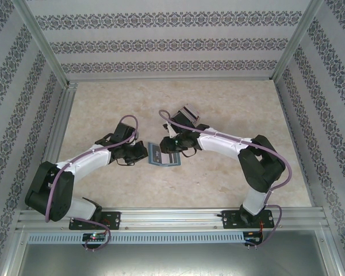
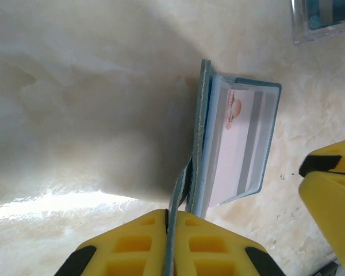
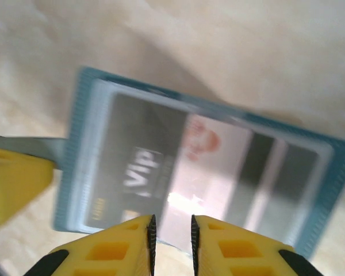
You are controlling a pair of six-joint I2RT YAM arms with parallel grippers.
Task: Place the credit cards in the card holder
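- Two grippers meet at the holder, which lies near the middle of the table, between the two arms.
- Left gripper: its jaws are closed tight on a thin teal flap of the holder, which runs edge-on between the yellow fingers.
- In the left wrist view the holder is spread open, its teal spine rising from the table and a clear pocket leaning to the right.
- One whitish card with a pinkish mark and grey stripes sits inside that pocket.
- Right gripper: its jaws stand a narrow gap apart, right over the near edge of the holder. The blurred view does not let me tell whether they pinch a card.
- In the right wrist view a dark card marked "VIP" lies under clear plastic in the holder, just beside the whitish one.
- One yellow finger of the right gripper shows near the holder's right side, apart from it.
- Behind the right arm a clear box rests on the table, well apart from the holder, with something blue inside.
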